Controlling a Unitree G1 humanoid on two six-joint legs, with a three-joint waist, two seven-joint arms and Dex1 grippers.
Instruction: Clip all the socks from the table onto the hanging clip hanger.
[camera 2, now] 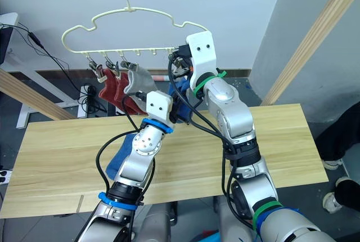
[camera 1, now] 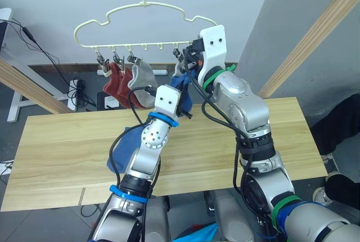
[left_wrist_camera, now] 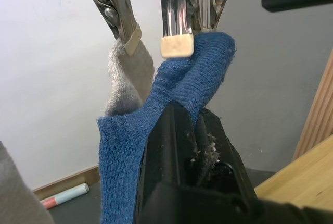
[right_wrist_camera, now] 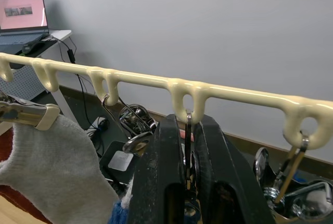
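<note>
The pale clip hanger [camera 1: 143, 14] hangs above the far edge of the table [camera 1: 62, 152]. Two rust red socks [camera 1: 115, 84] and one light grey sock [camera 1: 143, 79] dangle from its left clips. My left gripper [left_wrist_camera: 190, 117] is shut on a blue sock [left_wrist_camera: 177, 86] and holds it up, with the sock's top edge at a metal clip [left_wrist_camera: 177, 26] beside the grey sock [left_wrist_camera: 127, 78]. My right gripper [right_wrist_camera: 188, 122] is shut on that clip's handles under the hanger bar [right_wrist_camera: 156, 81]. A second blue sock [camera 2: 115, 160] lies on the table behind my left arm.
Slanting pale wooden poles stand at the left [camera 1: 28, 87] and right [camera 1: 315, 34] of the table. A white desk with a laptop [right_wrist_camera: 21, 10] and cables are at the far left. A person's dark leg [camera 1: 340, 132] is at the table's right end.
</note>
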